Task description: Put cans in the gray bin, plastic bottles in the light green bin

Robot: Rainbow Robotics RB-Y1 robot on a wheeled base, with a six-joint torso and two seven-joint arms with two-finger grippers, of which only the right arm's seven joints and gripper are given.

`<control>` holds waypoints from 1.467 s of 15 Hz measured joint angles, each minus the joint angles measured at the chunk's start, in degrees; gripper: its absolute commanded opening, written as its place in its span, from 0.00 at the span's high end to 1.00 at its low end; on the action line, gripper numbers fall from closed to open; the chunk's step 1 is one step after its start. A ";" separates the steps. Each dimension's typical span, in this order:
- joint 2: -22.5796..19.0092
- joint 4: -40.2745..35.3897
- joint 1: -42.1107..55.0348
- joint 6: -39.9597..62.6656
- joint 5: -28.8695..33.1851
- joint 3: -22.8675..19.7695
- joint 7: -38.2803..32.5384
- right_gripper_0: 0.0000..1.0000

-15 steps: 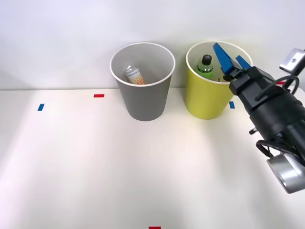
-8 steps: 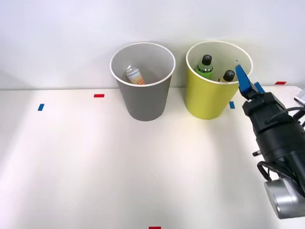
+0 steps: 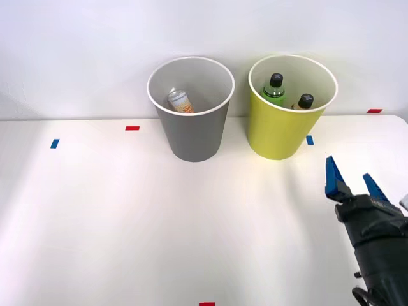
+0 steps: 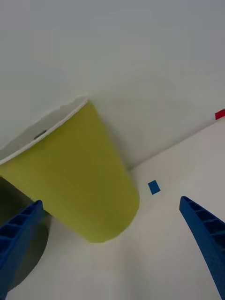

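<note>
1. Can (image 3: pixel 180 101) lies inside gray bin (image 3: pixel 191 131)
2. Green bottle (image 3: pixel 275 88) and yellowish bottle (image 3: pixel 303 102) stand in light green bin (image 3: pixel 275 131)
3. Right claw (image 3: pixel 354 180) — spread open, empty — over counter (image 3: pixel 127 217)

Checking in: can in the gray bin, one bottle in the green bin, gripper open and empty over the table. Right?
Not quite: the front view shows two bottles in the green bin, a green one and a yellowish one. The rest holds: the can is in the gray bin, and the gripper is open and empty over the table.
</note>
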 measured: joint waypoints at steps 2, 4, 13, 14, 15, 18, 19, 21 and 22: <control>0.54 0.00 3.30 -3.12 0.33 -0.11 1.07 0.00; 0.88 0.00 5.48 -5.27 0.40 -0.19 3.57 0.00; 2.81 8.47 12.19 -18.56 -9.81 2.90 32.48 0.00; 2.88 8.55 13.35 -18.67 -10.50 3.57 35.40 0.00; 2.89 8.59 14.32 -18.75 -11.28 4.19 38.27 0.00; 2.82 8.60 15.66 -18.96 -14.19 6.12 47.70 0.00; 2.58 8.59 15.93 -19.33 -15.97 7.31 50.34 0.00; 1.87 8.60 16.16 -20.58 -18.51 9.75 53.95 0.00; 1.69 8.61 16.24 -21.02 -19.28 10.67 55.43 0.00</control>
